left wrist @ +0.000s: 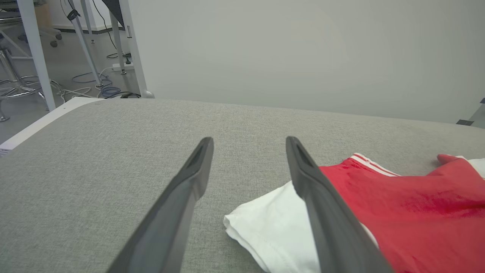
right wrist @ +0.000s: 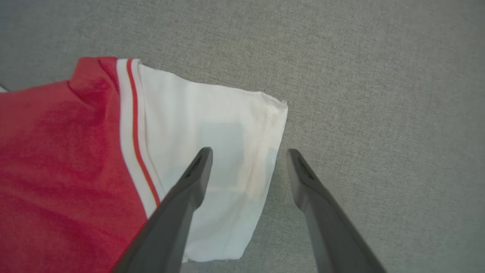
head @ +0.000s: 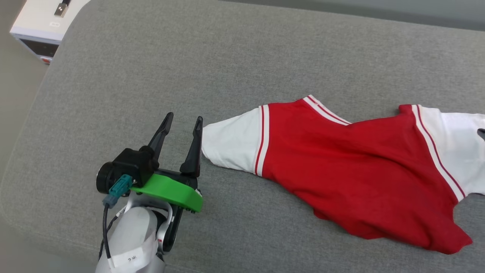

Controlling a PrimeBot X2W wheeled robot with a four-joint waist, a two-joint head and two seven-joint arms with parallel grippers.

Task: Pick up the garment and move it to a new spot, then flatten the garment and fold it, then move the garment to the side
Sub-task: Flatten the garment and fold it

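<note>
On grey fabric surface (head: 265,57), red garment (head: 360,170) spread, pale wall (left wrist: 303,45) behind

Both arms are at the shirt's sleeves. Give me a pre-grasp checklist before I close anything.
1. Left gripper open: ok.
2. Right gripper open: ok.
3. Left gripper over the left sleeve: not ok, it stands beside the cuff.
4. Right gripper over the right sleeve: ok, the cuff edge lies inside its opening in the wrist view.
5. Right gripper touching fabric: no.
6. Garment flat: not ok, the red body is bunched and twisted.
</note>
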